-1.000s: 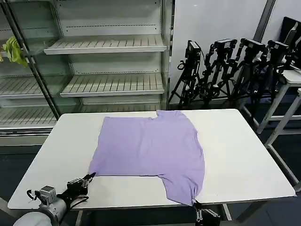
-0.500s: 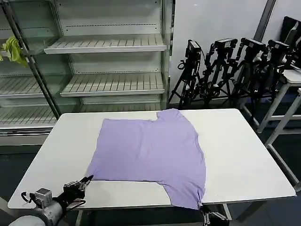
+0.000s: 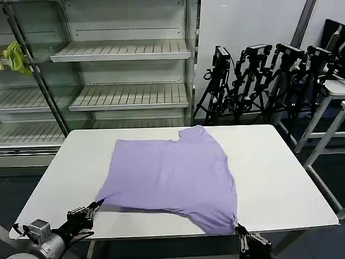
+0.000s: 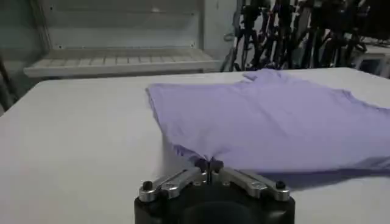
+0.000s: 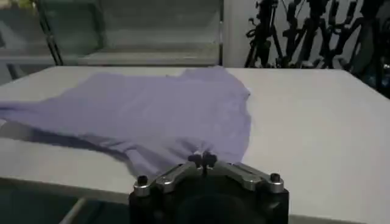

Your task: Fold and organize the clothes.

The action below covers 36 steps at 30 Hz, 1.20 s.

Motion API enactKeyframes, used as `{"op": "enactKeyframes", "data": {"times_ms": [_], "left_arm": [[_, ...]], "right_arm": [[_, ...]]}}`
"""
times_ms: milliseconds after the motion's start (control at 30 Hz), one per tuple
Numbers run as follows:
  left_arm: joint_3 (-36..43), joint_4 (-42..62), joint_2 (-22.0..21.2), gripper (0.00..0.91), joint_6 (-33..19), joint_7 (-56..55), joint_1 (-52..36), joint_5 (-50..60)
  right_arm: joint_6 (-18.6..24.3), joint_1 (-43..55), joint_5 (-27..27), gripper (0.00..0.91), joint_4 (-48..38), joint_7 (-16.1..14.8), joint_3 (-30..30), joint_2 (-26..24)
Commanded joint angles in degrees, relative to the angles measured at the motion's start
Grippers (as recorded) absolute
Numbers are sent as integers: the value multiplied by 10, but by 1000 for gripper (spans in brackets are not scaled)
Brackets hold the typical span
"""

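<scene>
Lavender T-shirt (image 3: 172, 175) spread on white table (image 3: 280, 178), left gripper (image 3: 92, 207) and right gripper (image 3: 237, 231) each pinched its near corners

Plain lavender T-shirt (image 3: 172, 175) on a white table (image 3: 275, 178); black-and-silver left gripper (image 3: 92, 206) and right gripper (image 3: 237, 231) pinch its corners
</scene>
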Motion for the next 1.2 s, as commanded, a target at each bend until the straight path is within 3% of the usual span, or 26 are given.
{"op": "enactKeyframes", "data": {"times_ms": [33, 333, 700, 967, 1200], "left_arm": [[-10, -3, 0, 40, -1, 2, -11, 0], [22, 52, 13, 50, -12, 14, -67, 1], [79, 119, 26, 50, -16, 18, -148, 4], [119, 157, 35, 50, -17, 17, -214, 5], [160, 187, 42, 50, -18, 16, -276, 7]], "right_arm": [[2, 38, 21, 0, 3, 0, 24, 0], [-1, 191, 65, 0, -66, -10, -8, -24], [-1, 354, 69, 0, -183, -28, -115, -29], [-2, 435, 72, 0, -237, -32, -186, -33], [-5, 480, 79, 0, -257, -42, -213, -46]]}}
